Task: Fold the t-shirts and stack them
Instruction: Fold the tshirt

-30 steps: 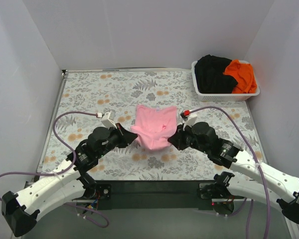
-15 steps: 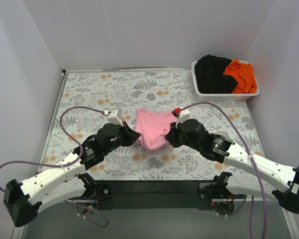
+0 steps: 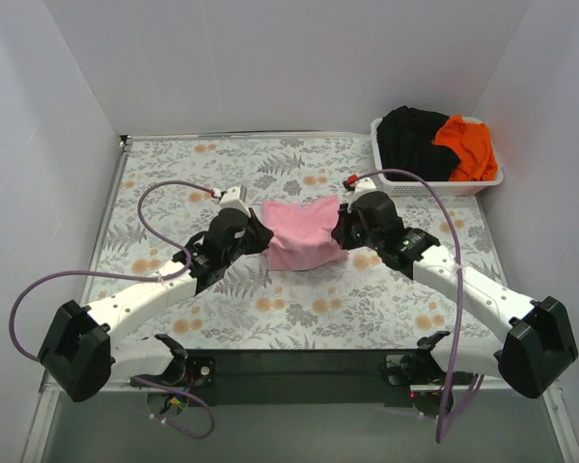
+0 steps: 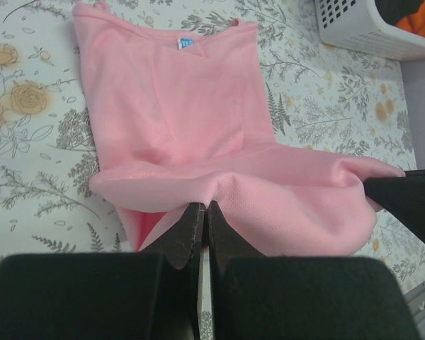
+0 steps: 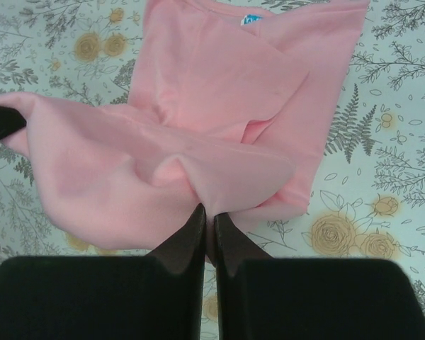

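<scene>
Over most of the view: a flower-printed table (image 3: pixel 174 174). In its far right corner: a white basket (image 3: pixel 434 183), close to the right arm, holding a crumpled black t-shirt (image 3: pixel 410 140) on the left and a crumpled orange t-shirt (image 3: pixel 468 145) on the right. At the middle of the table: a pink t-shirt (image 3: pixel 304 231), partly folded, collar end flat on the print, near end raised over it in a loose band. At its left edge: the left gripper (image 3: pixel 262 234), fingers pressed together, pinching a fold of the raised hem. At its right edge: the right gripper (image 3: pixel 338 230), likewise clamped tight on the same hem. Inside the collar: a small blue label (image 4: pixel 185 44).
</scene>
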Controlling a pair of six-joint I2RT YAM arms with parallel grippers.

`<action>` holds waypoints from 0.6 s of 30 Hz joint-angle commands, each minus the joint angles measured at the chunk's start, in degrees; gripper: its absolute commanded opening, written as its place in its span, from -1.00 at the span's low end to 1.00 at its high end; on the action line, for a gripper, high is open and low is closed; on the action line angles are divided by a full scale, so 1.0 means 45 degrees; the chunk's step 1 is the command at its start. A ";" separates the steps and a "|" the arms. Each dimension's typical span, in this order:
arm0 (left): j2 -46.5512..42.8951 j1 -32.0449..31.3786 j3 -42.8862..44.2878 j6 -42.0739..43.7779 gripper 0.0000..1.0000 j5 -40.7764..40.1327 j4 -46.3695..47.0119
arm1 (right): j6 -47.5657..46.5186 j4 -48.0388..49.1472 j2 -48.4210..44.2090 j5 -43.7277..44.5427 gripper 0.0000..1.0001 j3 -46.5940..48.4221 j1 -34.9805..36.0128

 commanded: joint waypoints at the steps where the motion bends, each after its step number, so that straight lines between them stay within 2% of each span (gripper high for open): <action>1: 0.0682 0.0373 0.0991 0.0574 -1.00 0.0613 0.1195 | -0.0572 0.1159 0.0694 -0.1188 -0.97 0.1011 -0.0759; 9: 0.1661 0.1408 0.1676 0.0809 -1.00 0.1744 0.1881 | -0.0964 0.1512 0.2626 -0.2555 -0.97 0.2554 -0.1969; 18: 0.4708 0.3361 0.3316 0.0869 -1.00 0.4069 0.2585 | -0.1256 0.1687 0.5557 -0.4332 -0.97 0.4936 -0.3611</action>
